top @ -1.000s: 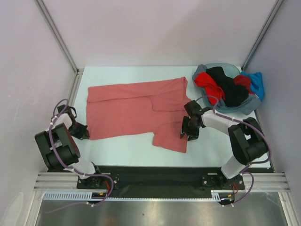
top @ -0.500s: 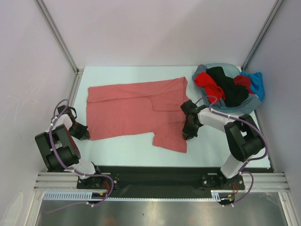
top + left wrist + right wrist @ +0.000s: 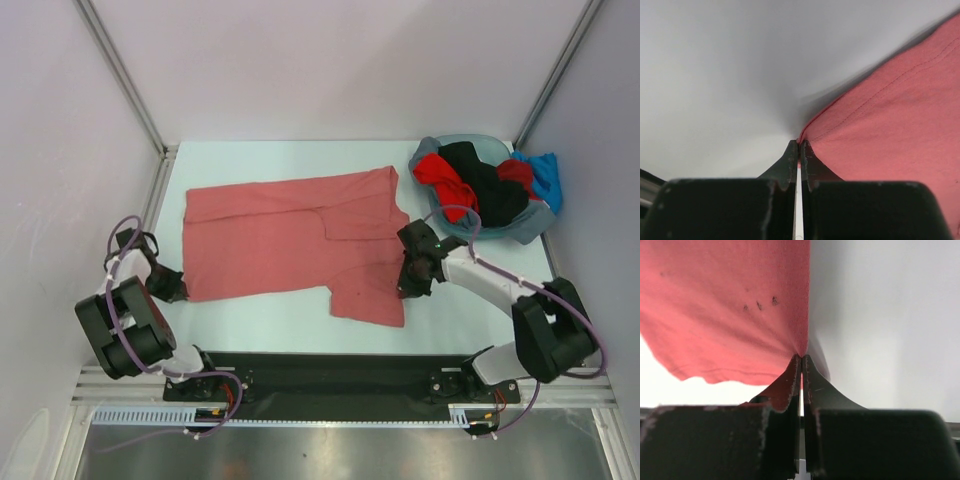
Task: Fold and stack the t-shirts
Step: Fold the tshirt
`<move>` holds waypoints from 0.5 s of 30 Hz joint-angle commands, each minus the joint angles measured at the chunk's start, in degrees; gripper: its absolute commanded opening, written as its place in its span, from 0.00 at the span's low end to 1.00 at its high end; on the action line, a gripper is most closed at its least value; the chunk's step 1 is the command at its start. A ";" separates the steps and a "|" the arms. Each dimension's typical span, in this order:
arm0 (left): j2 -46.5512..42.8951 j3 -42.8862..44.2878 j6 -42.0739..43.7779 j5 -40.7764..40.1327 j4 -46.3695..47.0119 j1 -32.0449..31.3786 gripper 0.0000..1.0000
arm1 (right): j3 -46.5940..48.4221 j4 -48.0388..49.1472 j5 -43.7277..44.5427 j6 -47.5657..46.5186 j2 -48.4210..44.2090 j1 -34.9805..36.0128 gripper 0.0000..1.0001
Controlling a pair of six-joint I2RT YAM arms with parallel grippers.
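My right tool (image 3: 801,356) is newly clamping the salmon-red cloth t-shirt (image 3: 270,235) at its edge. My left tool (image 3: 799,142) is gripping the opposite corner, so I'm pulling the shirt straight.

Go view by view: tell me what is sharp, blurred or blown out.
Top external: evenly lit and sharp, soft shadows only. Left wrist: the salmon-red t-shirt shows its stitching near the fingers, but its far edge smears. Right wrist: cloth weave crisp, the background below the hem blown out white.
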 commanded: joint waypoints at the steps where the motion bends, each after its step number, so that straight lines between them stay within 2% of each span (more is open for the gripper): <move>1: -3.61 -1.37 1.01 -1.28 -2.59 1.44 0.00 | -2.47 -3.46 -1.55 -3.56 -5.67 -0.43 0.00; 6: -7.91 -3.22 -1.28 -1.63 -4.70 1.79 0.00 | -5.64 -6.89 -4.46 -5.06 -10.42 -0.78 0.00; 9: -9.32 -3.13 -2.51 -4.61 -6.29 2.67 0.00 | -6.25 -8.38 -5.16 -5.94 -12.88 -1.57 0.00; 15: -7.66 -1.64 -1.64 -2.24 -6.47 2.50 0.00 | -3.98 -9.00 -5.69 -8.04 -10.96 -5.69 0.00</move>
